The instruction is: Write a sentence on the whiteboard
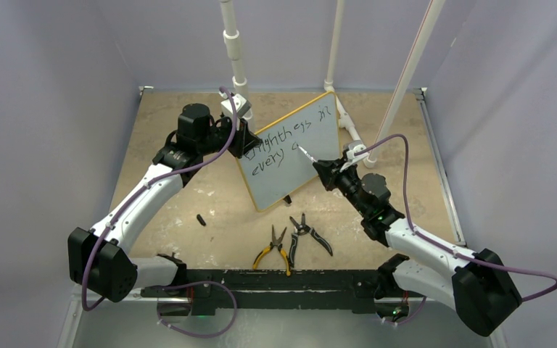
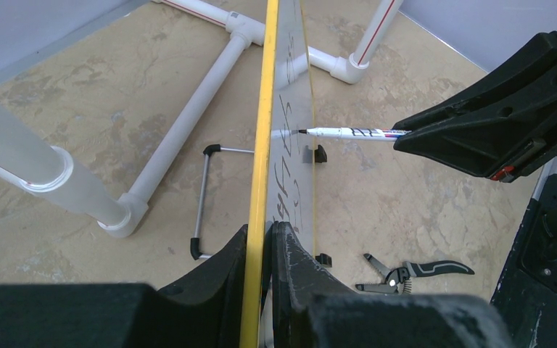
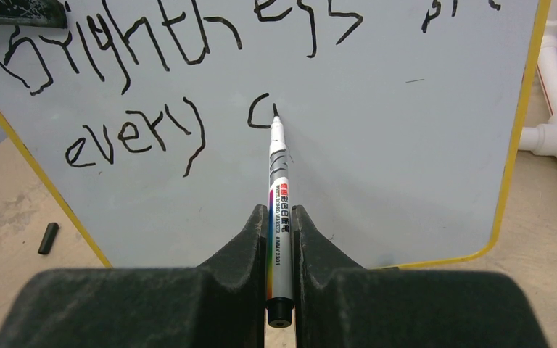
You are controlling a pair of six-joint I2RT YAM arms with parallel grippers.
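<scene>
The whiteboard stands tilted on the table, white with a yellow rim. My left gripper is shut on its left edge, the jaws pinching the rim in the left wrist view. The sentence reads "Brightness in" on the top line and "every c" below. My right gripper is shut on a white marker. The marker tip touches the board at the "c". The marker also shows in the left wrist view.
Yellow-handled pliers and black-handled cutters lie near the front edge. A small black cap lies left of the board. White PVC pipes stand at the back. The board's wire stand shows behind it.
</scene>
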